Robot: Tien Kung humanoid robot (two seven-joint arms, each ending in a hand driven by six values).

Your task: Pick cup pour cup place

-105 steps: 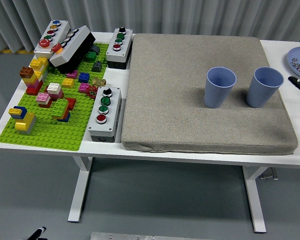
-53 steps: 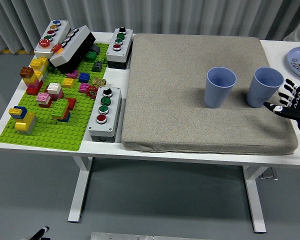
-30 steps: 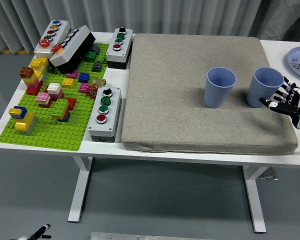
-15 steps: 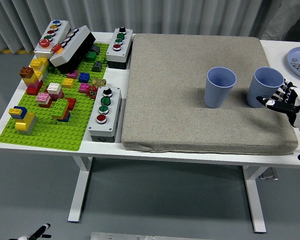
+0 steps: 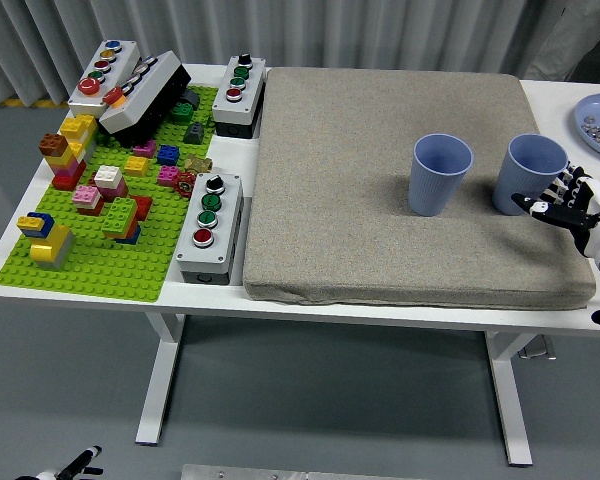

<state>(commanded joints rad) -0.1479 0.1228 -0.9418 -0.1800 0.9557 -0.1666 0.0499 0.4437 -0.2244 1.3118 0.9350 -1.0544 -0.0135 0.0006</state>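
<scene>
**Right hand reaches the blue cup at the pad's right side**

Two blue cups stand upright on the grey pad point(image 5: 380, 180), which lies on the white desk point(image 5: 570, 95). The right cup point(image 5: 528, 172) sits near the pad's 3 o'clock edge. The left cup point(image 5: 440, 173) stands apart from it, toward 9 o'clock.

The right hand point(image 5: 570, 205) is at the right cup's 4 o'clock side. Its fingers point(image 5: 545, 205) are spread and loose, right by the cup's wall. I cannot tell if they touch it. They are not holding it.

The cup looks like thin plastic, so it is likely light and easy to tip or squash. The ribbed wall should help the grip. A soft hold around the middle looks best.

I cannot see inside either cup, so what they hold is unknown. The hand's wrist is cut off by the edge. The left hand is only partly in sight, at the bottom left edge.
</scene>
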